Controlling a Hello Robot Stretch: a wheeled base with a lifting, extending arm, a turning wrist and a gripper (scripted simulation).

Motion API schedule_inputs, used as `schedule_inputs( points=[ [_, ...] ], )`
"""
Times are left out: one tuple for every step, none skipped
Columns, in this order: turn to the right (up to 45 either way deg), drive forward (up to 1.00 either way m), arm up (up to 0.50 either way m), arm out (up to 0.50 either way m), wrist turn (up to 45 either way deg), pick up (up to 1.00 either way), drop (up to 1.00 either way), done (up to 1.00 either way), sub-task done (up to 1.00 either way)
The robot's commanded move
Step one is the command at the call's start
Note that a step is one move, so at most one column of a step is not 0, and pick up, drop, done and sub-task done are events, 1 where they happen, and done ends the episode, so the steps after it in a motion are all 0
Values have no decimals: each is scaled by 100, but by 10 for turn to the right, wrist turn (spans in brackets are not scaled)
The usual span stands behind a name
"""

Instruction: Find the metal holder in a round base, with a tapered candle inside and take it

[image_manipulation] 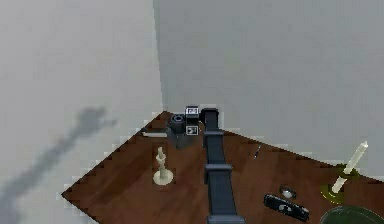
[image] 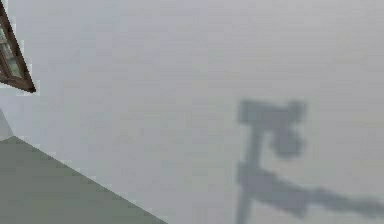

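the gripper [image_manipulation: 152, 133] sits at the far end of the arm [image_manipulation: 216, 160], reaching toward the corner of the worktop [image_manipulation: 120, 180]. a thin pale thing shows at its far end, so whether it holds anything is unclear. how its fingers are set cannot be told from this view.

just nearer than the gripper stands a pale figure [image_manipulation: 162, 168], upright on its own round foot. it is not the thing wanted. across the arm, near the worktop's right end, lies a dark bar [image_manipulation: 288, 205], perhaps a remote.

beyond that, well apart from the gripper, is the holder [image_manipulation: 334, 196]. it has a low round base of greenish metal, and a cream candle [image_manipulation: 350, 167] rises from it, tapering to its tip and leaning in this view. a dark round rim [image_manipulation: 352, 216] lies just beside the base at the picture's bottom edge.

judging by its looks, the holder is stiff, smooth and likely slippery. its weight sits low in the base, so it should be light to moderate overall. the candle is the weak part: wax is brittle, may snap or pull loose from its socket, and is probably only seated there. the better hold is on the metal stem or socket just above the base, not on the candle. keep it upright, and mind the rim close by.

no brand, label or readable writing shows on anything. the white squares by the gripper bear black marks, not words. in the forward view a frame [image: 14, 55] hangs on the wall, and nothing on it is legible.
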Motion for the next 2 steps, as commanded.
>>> schedule_inputs(
  points=[
    [0, 0, -30, 0, 0, 0, 0, 0, 0],
    [0, 0, 0, 0, 0, 100, 0, 0, 0]
  ],
)
